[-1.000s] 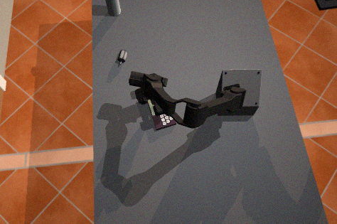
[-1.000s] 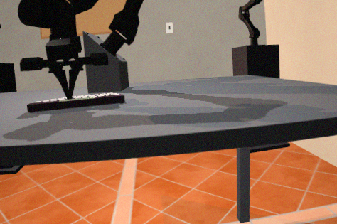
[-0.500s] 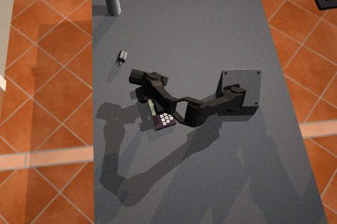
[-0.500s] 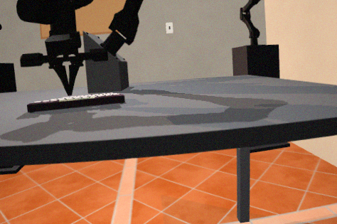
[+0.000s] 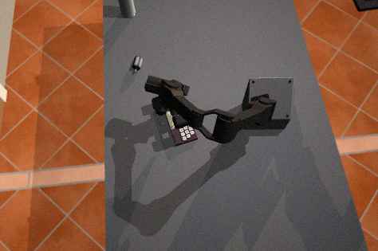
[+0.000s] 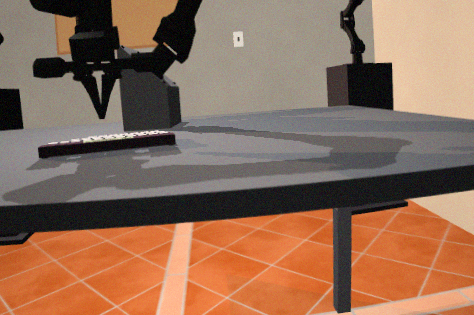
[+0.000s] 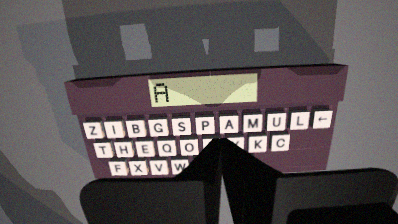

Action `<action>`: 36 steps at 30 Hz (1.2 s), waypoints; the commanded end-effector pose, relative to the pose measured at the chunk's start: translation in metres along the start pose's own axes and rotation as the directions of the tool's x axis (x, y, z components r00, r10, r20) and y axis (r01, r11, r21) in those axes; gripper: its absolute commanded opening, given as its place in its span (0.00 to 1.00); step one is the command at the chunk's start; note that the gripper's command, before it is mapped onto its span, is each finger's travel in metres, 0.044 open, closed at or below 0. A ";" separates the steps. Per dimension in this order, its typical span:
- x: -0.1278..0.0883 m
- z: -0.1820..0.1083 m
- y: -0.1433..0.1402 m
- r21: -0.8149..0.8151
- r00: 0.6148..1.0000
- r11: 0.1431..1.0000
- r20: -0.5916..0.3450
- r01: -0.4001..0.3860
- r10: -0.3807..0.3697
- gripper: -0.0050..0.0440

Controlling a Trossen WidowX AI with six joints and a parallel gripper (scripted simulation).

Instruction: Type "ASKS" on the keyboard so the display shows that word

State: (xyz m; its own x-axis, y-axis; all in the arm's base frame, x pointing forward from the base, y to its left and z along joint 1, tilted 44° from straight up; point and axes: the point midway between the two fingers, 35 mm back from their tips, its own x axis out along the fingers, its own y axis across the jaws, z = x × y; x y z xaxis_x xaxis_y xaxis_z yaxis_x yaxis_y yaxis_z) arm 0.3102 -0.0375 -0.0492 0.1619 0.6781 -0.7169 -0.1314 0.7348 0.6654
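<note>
A maroon keyboard with white keys lies flat on the grey table; it also shows in the overhead view and in the side view. Its display reads "A". The top row reads Z I B G S P A M U L and a left-arrow key. The S key is in the top row, left of centre. My gripper is shut and empty. In the wrist view its tip lies over the second row, just below the A key. In the side view my gripper hangs clear above the keyboard.
A white bottle with a blue cap stands at the table's far left corner. A small grey cylinder lies on the table beyond the keyboard. The arm's base plate sits to the right. The table edge is close on the left.
</note>
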 end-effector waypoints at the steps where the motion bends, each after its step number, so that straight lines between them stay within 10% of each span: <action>1: -0.002 0.003 0.029 -0.017 1.000 1.000 0.010 -0.001 0.001 0.00; 36: 0.035 0.000 0.027 -0.004 1.000 1.000 -0.003 -0.006 0.006 0.00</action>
State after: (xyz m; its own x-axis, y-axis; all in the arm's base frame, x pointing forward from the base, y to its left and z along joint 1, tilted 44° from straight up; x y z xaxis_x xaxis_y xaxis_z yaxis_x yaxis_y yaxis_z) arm 0.3123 0.0043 -0.0554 0.1591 0.6798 -0.7159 -0.1381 0.7334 0.6657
